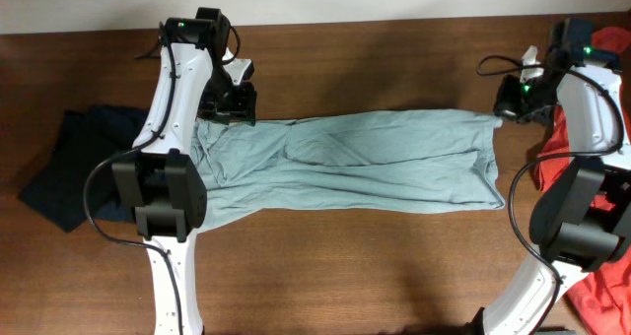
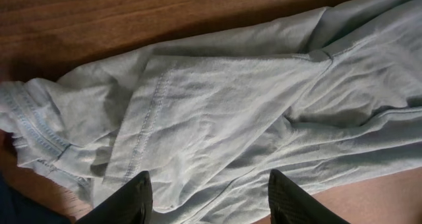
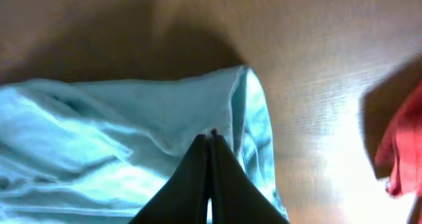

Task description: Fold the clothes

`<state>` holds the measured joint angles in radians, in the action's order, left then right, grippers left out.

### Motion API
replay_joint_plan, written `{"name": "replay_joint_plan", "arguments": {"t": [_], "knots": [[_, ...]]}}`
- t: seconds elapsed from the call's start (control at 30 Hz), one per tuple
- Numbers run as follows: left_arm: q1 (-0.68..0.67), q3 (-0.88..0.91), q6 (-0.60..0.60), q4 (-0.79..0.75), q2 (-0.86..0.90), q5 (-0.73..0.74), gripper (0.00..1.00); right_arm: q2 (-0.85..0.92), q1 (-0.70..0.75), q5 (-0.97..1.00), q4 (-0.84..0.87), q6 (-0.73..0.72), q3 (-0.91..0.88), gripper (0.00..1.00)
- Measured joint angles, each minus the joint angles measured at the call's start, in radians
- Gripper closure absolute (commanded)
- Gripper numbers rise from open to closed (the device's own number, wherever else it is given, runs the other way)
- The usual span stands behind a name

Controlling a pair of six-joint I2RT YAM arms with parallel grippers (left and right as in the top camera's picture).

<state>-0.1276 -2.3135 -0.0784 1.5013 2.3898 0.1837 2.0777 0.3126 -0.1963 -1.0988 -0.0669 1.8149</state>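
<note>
Currently the pale teal T-shirt (image 1: 375, 163) lies stretched in a long band across the middle of the brown wooden table (image 1: 375, 266), running from left to right. It lies flat but for its raised right end, with soft creases along its length. Its left end is bunched and partly hidden under the left arm.

The left gripper (image 1: 229, 106) hangs over the far left end of the shirt. In the left wrist view its two dark fingers (image 2: 135, 197) stand well apart, with crumpled cloth lying below and between them. A flap with a double-stitched hem (image 2: 155, 112) lies folded over the rest of the fabric there, and nothing is clamped.

The right gripper (image 1: 505, 110) sits at the far right corner of the shirt, where the cloth draws up to a small point. In the right wrist view its fingers (image 3: 198, 178) are pressed tightly together, and their tips hold the fabric up by its edge. A thin fold is caught between them.

A dark navy garment (image 1: 64, 172) lies crumpled on the left of the table, just beside the shirt's left end. A red-orange garment (image 1: 596, 281) lies heaped at the right edge, behind and beneath the right arm, apart from the shirt.
</note>
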Motion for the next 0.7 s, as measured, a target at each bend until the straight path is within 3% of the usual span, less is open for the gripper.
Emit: {"name": "replay_joint_plan", "arguments": {"t": [0.7], "knots": [[0.006,0.000,0.000,0.077,0.000,-0.001,0.44,0.000,0.000,0.208,-0.219,-0.031,0.000,0.95]]}}
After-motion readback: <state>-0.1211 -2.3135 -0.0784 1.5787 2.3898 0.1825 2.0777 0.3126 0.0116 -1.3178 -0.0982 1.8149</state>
